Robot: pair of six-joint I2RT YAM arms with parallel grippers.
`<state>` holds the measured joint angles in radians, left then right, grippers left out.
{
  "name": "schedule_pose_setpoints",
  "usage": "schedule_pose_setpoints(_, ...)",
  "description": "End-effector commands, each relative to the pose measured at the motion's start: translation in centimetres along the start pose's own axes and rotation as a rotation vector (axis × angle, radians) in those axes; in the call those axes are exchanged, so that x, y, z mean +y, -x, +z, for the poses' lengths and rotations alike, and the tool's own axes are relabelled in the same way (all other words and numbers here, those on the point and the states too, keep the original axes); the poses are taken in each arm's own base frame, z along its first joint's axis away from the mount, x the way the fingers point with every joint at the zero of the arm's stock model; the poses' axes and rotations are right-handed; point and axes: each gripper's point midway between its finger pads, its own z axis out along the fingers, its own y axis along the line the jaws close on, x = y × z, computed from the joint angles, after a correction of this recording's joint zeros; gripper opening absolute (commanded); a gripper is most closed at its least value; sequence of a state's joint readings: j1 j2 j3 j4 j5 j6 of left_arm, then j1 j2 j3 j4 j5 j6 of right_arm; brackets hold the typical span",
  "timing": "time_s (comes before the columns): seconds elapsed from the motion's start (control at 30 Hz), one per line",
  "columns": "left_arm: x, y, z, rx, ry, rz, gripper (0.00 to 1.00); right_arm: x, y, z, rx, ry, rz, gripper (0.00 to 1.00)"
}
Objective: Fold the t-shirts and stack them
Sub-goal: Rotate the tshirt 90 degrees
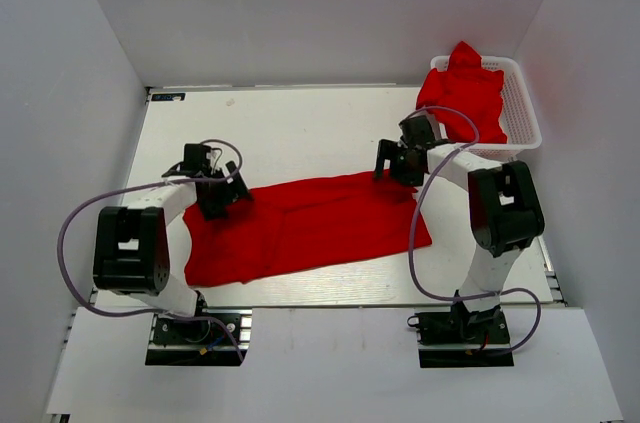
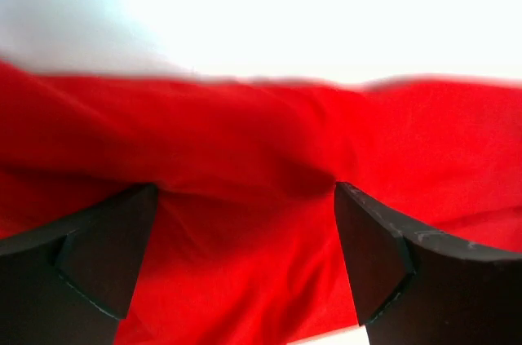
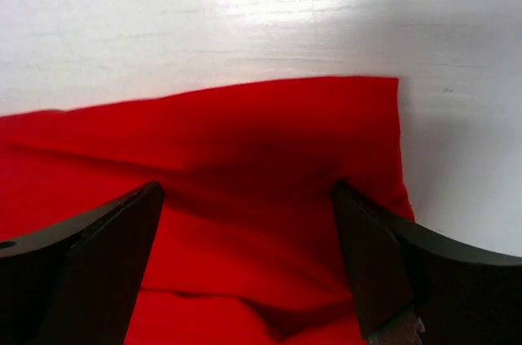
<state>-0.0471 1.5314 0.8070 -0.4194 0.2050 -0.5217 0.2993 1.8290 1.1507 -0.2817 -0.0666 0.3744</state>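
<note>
T-shirt (image 1: 320, 228) is spread out on the table (image 1: 300, 123) btwn the arms, left gripper (image 2: 245, 255) and right gripper (image 3: 249, 231) both splayed wide w/ nothing held, so just one layer could get pinched & the fold skewed.

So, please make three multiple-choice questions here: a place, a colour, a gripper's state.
1. Where is the white plastic lattice basket?
A. far right corner of the table
B. between the arms
C. near left edge
2. What colour is the soft fabric t-shirt on the table?
A. blue
B. red
C. white
3. How is the right gripper?
A. shut on cloth
B. open above the t-shirt
C. shut, empty
Answers: 1 A, it stands at the far right; 2 B, bright red in every view; 3 B, its jaws stand wide apart.
</note>
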Motion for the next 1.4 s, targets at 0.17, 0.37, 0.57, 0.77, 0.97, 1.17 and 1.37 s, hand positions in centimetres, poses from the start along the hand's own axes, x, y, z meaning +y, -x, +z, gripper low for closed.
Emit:
schedule_pose_setpoints(0.17, 3.9, -1.2, 2.7, 0.116, 0.196, -0.075, 1.00, -5.5, 2.4, 2.2, -0.059, -0.166, 0.165, 0.90)
schedule_pose_setpoints(0.37, 2.5, 1.8, 4.6, 0.107, 0.175, -0.057, 1.00, -4.6, 0.8, 2.6, -0.012, -0.067, 0.156, 0.90)
schedule_pose_setpoints(0.57, -1.7, 9.5, 11.0, 0.094, 0.121, 0.031, 1.00, -5.2, -5.4, 0.7, 0.024, -0.049, 0.193, 0.90)
schedule_pose_setpoints(0.77, -13.5, 18.6, 17.4, -0.045, -0.169, 0.218, 1.00, -1.7, -12.8, -3.1, 0.174, 0.131, 0.017, 0.90)
schedule_pose_setpoints(0.97, -25.8, 20.2, 20.6, -0.209, -0.602, 0.277, 1.00, 5.1, -24.3, -7.7, 0.475, 0.460, -0.299, 0.90)
schedule_pose_setpoints(1.17, -32.8, 18.1, 21.5, -0.330, -0.771, 0.280, 1.00, 7.5, -28.4, -8.5, 0.593, 0.514, -0.588, 0.85)
schedule_pose_setpoints(1.37, -36.1, 17.9, 19.1, -0.412, -0.871, 0.289, 1.00, 9.9, -28.0, -10.0, 0.522, 0.591, -0.729, 0.90)
